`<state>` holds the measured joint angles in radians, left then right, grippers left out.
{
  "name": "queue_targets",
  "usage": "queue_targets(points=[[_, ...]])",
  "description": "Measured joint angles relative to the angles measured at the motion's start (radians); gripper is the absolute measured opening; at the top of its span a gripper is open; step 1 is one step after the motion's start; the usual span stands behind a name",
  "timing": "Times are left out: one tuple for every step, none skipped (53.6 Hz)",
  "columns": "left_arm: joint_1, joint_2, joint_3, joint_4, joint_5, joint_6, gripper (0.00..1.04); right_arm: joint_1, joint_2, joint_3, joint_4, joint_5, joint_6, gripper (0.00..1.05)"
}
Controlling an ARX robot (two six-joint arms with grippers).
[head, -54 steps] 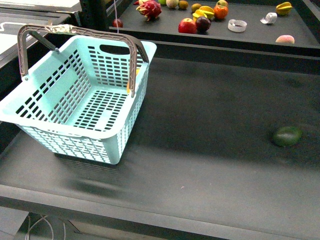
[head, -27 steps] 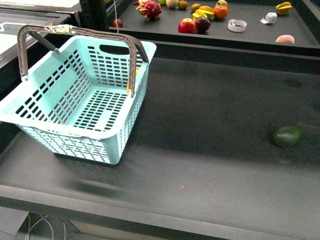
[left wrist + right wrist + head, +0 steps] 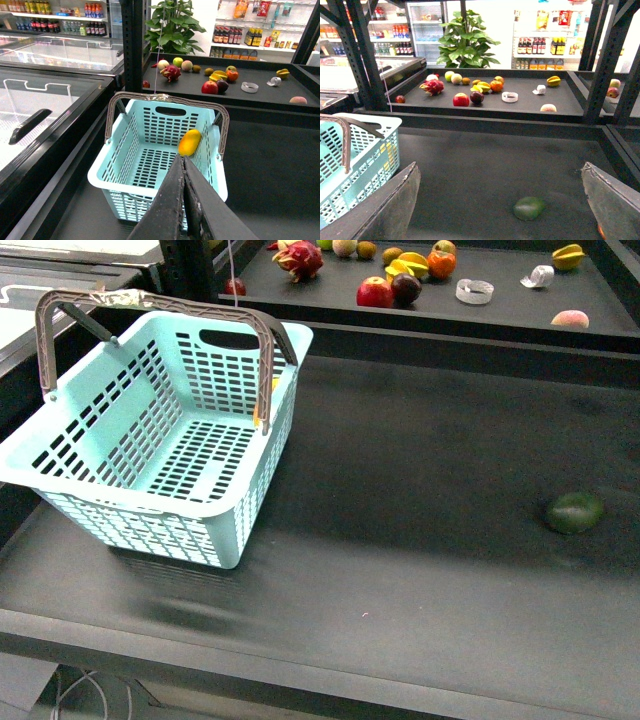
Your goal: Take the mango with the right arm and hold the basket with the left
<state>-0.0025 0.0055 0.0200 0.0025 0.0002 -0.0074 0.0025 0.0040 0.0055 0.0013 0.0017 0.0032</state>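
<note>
The light-blue basket (image 3: 150,450) with two grey-brown handles stands at the left of the dark table. The yellow mango (image 3: 190,142) lies inside it against one side wall. In the front view only slivers of the mango (image 3: 275,384) show through the wall slots, and in the right wrist view it is a yellow patch behind the basket (image 3: 357,165) wall. My left gripper (image 3: 182,159) is shut with nothing in it and is held high and level, short of the basket's (image 3: 150,165) near side. My right gripper (image 3: 500,167) is open over bare table, well away from the basket. Neither arm shows in the front view.
A dark green roundish fruit (image 3: 575,512) lies on the table at the right, ahead of and lower than my right gripper's open fingers (image 3: 395,210). A raised shelf (image 3: 500,310) behind holds several fruits, among them a red apple (image 3: 375,291). A glass-topped freezer (image 3: 45,100) flanks the table.
</note>
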Motion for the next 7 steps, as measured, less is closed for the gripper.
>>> queue_targets(points=[[0.000, 0.000, 0.000, 0.000, 0.000, 0.000, 0.02, 0.000, 0.000, 0.000, 0.000, 0.000, 0.000, 0.96], [0.000, 0.000, 0.000, 0.000, 0.000, 0.000, 0.02, 0.000, 0.000, 0.000, 0.000, 0.000, 0.000, 0.96], [0.000, 0.000, 0.000, 0.000, 0.000, 0.000, 0.02, 0.000, 0.000, 0.000, 0.000, 0.000, 0.000, 0.96], [0.000, 0.000, 0.000, 0.000, 0.000, 0.000, 0.02, 0.000, 0.000, 0.000, 0.000, 0.000, 0.000, 0.96], [0.000, 0.000, 0.000, 0.000, 0.000, 0.000, 0.02, 0.000, 0.000, 0.000, 0.000, 0.000, 0.000, 0.96], [0.000, 0.000, 0.000, 0.000, 0.000, 0.000, 0.02, 0.000, 0.000, 0.000, 0.000, 0.000, 0.000, 0.96], [0.000, 0.000, 0.000, 0.000, 0.000, 0.000, 0.02, 0.000, 0.000, 0.000, 0.000, 0.000, 0.000, 0.96]])
